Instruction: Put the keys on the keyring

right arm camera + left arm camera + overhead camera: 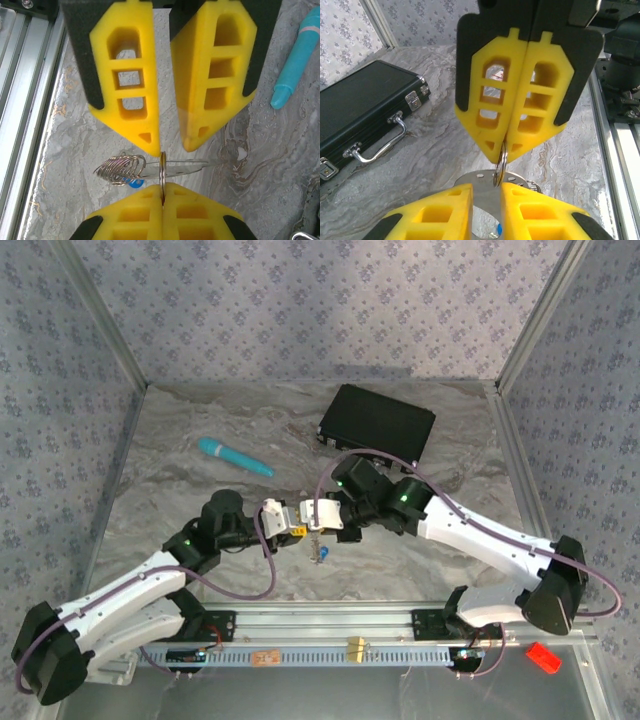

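Observation:
My left gripper (486, 187) is still slightly open by the keyring (487, 200), a flat silvery oval loop whose wide end sticks out past the fingertips. My right gripper (162, 187) faces it tip to tip and is shut on a thin metal split ring (162, 167) that passes through the keyring's end. A coil of wire rings (120, 170) hangs beside it, with the blue key head (134, 182) just below. From above, both grippers meet mid-table, left (297, 523) and right (322, 515), and the blue key (322, 554) dangles under them. The yellow key is hidden.
A teal pen (235, 457) lies at the back left. A black case (378, 422) with a metal handle (380, 145) sits at the back, right of centre. The aluminium rail (350, 640) runs along the near edge, with a small red object (543, 657) at its right end.

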Robot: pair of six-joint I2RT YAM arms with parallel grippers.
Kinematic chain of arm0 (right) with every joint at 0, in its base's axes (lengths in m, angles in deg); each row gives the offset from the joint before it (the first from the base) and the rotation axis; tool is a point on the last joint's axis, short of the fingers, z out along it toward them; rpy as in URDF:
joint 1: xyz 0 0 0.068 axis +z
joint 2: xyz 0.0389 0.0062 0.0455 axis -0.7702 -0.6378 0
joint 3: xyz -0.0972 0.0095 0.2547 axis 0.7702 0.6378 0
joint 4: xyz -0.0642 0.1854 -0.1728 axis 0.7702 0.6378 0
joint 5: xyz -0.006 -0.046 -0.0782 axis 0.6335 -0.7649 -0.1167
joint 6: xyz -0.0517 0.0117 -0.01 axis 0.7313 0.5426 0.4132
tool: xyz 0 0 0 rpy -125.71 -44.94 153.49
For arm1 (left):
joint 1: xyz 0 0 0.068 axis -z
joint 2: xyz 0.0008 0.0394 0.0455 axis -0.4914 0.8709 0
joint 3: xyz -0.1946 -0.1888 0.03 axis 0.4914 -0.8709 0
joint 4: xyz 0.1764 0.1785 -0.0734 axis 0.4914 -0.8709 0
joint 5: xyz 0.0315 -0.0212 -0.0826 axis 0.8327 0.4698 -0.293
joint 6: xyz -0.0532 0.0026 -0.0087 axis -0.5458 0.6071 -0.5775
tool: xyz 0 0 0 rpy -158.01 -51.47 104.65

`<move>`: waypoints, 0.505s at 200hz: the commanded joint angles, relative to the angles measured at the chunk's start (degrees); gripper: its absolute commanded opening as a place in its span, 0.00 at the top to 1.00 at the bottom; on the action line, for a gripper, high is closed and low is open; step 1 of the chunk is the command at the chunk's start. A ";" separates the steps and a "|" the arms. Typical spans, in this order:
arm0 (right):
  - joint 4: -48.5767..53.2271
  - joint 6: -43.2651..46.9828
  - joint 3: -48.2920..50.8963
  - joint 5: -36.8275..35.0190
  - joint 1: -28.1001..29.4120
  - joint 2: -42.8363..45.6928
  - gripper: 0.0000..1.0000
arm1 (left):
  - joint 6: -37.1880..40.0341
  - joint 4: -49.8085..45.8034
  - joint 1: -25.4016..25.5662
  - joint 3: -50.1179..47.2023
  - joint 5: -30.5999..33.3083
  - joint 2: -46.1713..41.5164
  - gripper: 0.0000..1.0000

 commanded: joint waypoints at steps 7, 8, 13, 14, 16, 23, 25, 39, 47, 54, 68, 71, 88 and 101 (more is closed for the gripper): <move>0.41 0.75 -3.40 -0.16 0.96 -0.73 1.00 | -1.81 4.13 0.33 0.03 -2.11 -0.02 0.81; 0.36 0.77 -3.44 -0.20 0.94 -0.72 1.00 | -1.82 4.13 0.36 0.03 -2.14 -0.03 0.81; 0.38 0.66 -3.53 -0.16 1.05 -0.89 1.00 | -1.82 4.09 0.46 0.03 -2.18 0.01 0.82; 0.38 0.66 -3.53 -0.16 1.05 -0.89 1.00 | -1.82 4.11 0.47 -0.02 -2.17 0.03 0.82; 0.29 0.66 -3.61 -0.08 1.09 -0.93 1.00 | -1.82 4.13 0.48 0.08 -2.16 -0.02 0.82; 0.13 0.57 -3.70 -0.07 1.13 -0.99 1.00 | -1.83 4.00 0.41 -0.04 -2.24 0.03 0.82; 0.13 0.51 -3.74 -0.02 1.13 -0.99 1.00 | -1.83 4.03 0.40 -0.06 -2.29 0.04 0.82; 0.11 0.37 -3.90 -0.09 1.25 -1.15 1.00 | -1.78 4.03 0.42 -0.08 -2.45 -0.01 0.85; 0.14 0.33 -4.00 -0.15 1.33 -1.20 1.00 | -1.66 3.98 0.48 -0.06 -2.43 -0.07 0.90; 0.14 0.23 -3.97 0.08 1.34 -1.08 1.00 | -1.57 3.92 0.40 -0.04 -2.51 -0.06 0.95; -0.15 0.03 -3.63 0.84 1.22 -0.44 1.00 | -1.48 3.94 0.40 -0.06 -2.68 -0.19 1.00; -0.28 -0.08 -3.52 0.88 1.21 -0.34 1.00 | -1.47 3.91 0.40 -0.06 -2.69 -0.21 1.00; -2.96 -1.86 -1.03 3.15 0.00 2.63 0.90 | -2.11 5.00 0.41 -0.60 -3.08 -0.45 1.00; -8.60 -3.99 3.89 8.10 -2.45 6.65 0.79 | -3.74 8.25 0.42 -1.92 -3.34 -0.73 1.00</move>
